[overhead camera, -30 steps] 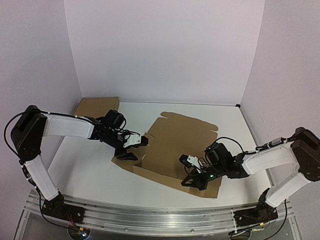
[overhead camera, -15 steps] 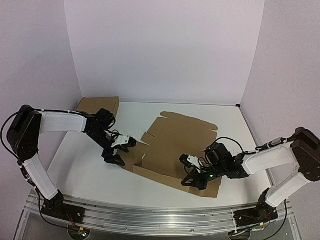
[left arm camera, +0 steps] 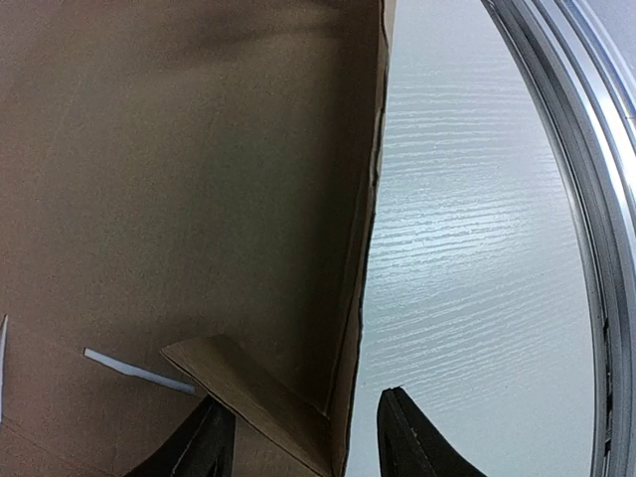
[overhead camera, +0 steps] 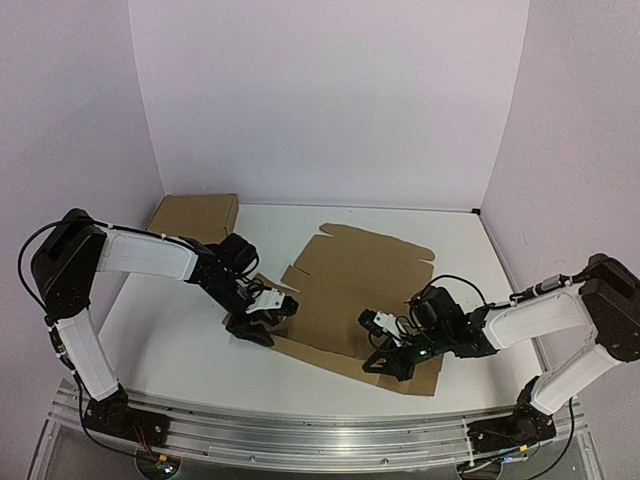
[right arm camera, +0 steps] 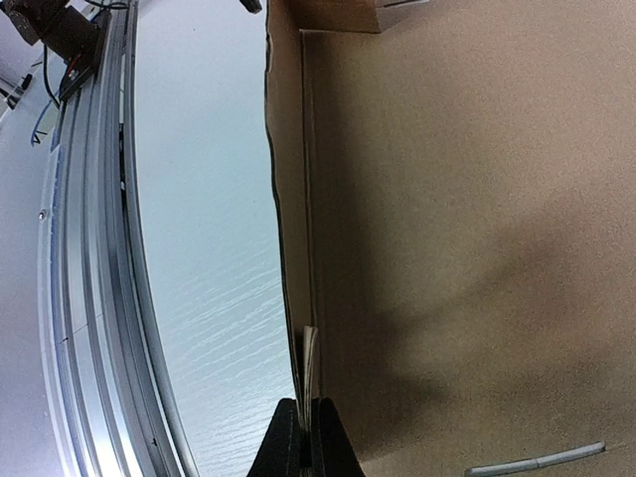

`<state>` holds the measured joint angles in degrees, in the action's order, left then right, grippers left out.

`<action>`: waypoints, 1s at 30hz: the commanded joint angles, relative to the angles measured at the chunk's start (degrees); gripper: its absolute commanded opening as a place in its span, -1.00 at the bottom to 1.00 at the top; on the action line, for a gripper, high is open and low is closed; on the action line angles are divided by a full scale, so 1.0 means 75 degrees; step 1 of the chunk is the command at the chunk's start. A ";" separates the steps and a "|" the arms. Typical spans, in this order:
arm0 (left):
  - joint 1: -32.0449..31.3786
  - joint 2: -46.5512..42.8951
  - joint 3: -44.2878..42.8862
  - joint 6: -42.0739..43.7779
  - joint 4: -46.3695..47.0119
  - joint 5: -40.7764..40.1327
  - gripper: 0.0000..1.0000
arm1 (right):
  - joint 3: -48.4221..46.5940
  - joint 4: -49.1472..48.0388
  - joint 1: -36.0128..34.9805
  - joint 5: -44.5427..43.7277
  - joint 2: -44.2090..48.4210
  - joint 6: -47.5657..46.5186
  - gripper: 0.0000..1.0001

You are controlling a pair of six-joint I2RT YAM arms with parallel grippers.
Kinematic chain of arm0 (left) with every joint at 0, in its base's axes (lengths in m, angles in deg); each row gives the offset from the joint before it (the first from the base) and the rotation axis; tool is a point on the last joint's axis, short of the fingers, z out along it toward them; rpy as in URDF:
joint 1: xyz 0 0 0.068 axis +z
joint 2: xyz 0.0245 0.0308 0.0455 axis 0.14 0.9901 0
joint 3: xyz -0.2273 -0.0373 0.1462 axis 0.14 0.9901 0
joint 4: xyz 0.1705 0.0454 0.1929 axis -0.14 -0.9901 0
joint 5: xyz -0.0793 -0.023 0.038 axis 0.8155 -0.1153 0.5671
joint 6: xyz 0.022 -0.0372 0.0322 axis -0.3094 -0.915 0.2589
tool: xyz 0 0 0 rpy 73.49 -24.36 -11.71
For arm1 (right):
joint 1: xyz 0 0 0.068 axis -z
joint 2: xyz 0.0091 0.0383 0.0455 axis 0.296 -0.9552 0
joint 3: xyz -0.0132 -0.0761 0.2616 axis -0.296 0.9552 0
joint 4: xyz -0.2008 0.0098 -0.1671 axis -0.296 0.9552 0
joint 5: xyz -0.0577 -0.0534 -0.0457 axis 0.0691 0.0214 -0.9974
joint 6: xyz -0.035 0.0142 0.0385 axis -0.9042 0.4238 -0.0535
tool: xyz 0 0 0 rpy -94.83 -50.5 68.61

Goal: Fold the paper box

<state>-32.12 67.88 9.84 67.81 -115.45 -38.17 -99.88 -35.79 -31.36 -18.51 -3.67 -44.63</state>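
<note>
The paper box (overhead camera: pixel 362 280) is a brown die-cut sheet lying in the middle of the table, its front strip folded up. My left gripper (overhead camera: pixel 264 322) is at the sheet's front left corner. In the left wrist view it (left arm camera: pixel 303 447) is open, its fingers (left arm camera: pixel 405 437) on either side of the raised front wall (left arm camera: pixel 363 248) and a small corner flap (left arm camera: pixel 248 388). My right gripper (overhead camera: pixel 386 362) is shut on the front wall near the right end. In the right wrist view it (right arm camera: pixel 306 437) pinches the doubled cardboard edge (right arm camera: pixel 310 358).
A plain brown cardboard box (overhead camera: pixel 195 213) lies at the back left against the wall. The metal rail (overhead camera: pixel 300 435) runs along the table's near edge and shows in both wrist views (left arm camera: pixel 586 149) (right arm camera: pixel 89 248). White walls close the back and sides.
My left gripper swung out to the left, then came back lower to the sheet's front left corner. The front wall's left end still stands raised. The right arm has not moved.
</note>
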 commanded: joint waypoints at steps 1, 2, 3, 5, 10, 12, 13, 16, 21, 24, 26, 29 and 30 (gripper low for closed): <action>-0.0101 0.0193 -0.0384 0.0146 -0.0370 0.0321 -0.19 | -0.0043 -0.0104 -0.0028 0.0199 -0.0126 -0.0002 -1.00; -0.0115 0.0229 -0.0450 0.0111 -0.0404 0.0356 -0.31 | -0.0063 -0.0105 -0.0024 0.0237 -0.0150 0.0015 -1.00; -0.0139 0.0257 -0.0514 0.0066 -0.0446 0.0407 -0.38 | -0.0089 -0.0106 -0.0013 0.0283 -0.0182 0.0053 -1.00; -0.0202 0.0301 -0.0610 0.0008 -0.0608 0.0523 -0.53 | -0.0142 -0.0106 0.0021 0.0391 -0.0251 0.0155 -1.00; -0.0246 0.0463 -0.0996 -0.0074 -0.1988 0.0945 -0.93 | -0.0241 -0.0095 0.0062 0.0785 -0.0323 0.0679 -1.00; -0.0246 0.0484 -0.1080 -0.0257 -0.2523 0.1117 -1.00 | -0.0215 -0.0095 0.0057 0.0923 -0.0291 0.0959 -1.00; -0.0245 0.0461 -0.1034 -0.0444 -0.2651 0.1214 -1.00 | -0.0195 -0.0095 0.0065 0.0975 -0.0276 0.1101 -1.00; -0.0226 0.0322 -0.0762 -0.1323 -0.2497 0.1376 -1.00 | -0.0154 -0.0088 0.0061 0.1036 -0.0302 0.1363 -1.00; -0.0007 0.0751 -0.0766 -0.3123 -0.2131 0.1597 -1.00 | -0.0344 -0.0015 0.0065 0.0468 -0.0457 0.1716 -0.78; 0.0133 0.1236 -0.0929 -0.3714 -0.2093 0.1437 -1.00 | -0.0690 0.0511 0.0075 -0.0297 -0.0410 0.1938 -0.60; 0.0173 0.1385 -0.0940 -0.4053 -0.1843 0.1061 -1.00 | -0.1081 0.1155 0.0079 -0.0907 -0.0347 0.1858 -0.51; 0.0196 0.1620 -0.1007 -0.4373 -0.1473 0.0620 -1.00 | -0.1564 0.2194 0.0081 -0.1807 -0.0188 0.1763 -0.34; 0.0198 0.1720 -0.1055 -0.4456 -0.1395 0.0494 -1.00 | -0.1666 0.2460 0.0082 -0.2061 -0.0112 0.1777 -0.29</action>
<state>-30.99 77.41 4.06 41.28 -130.01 -26.79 -107.26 -27.46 -30.85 -23.74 -6.67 -31.71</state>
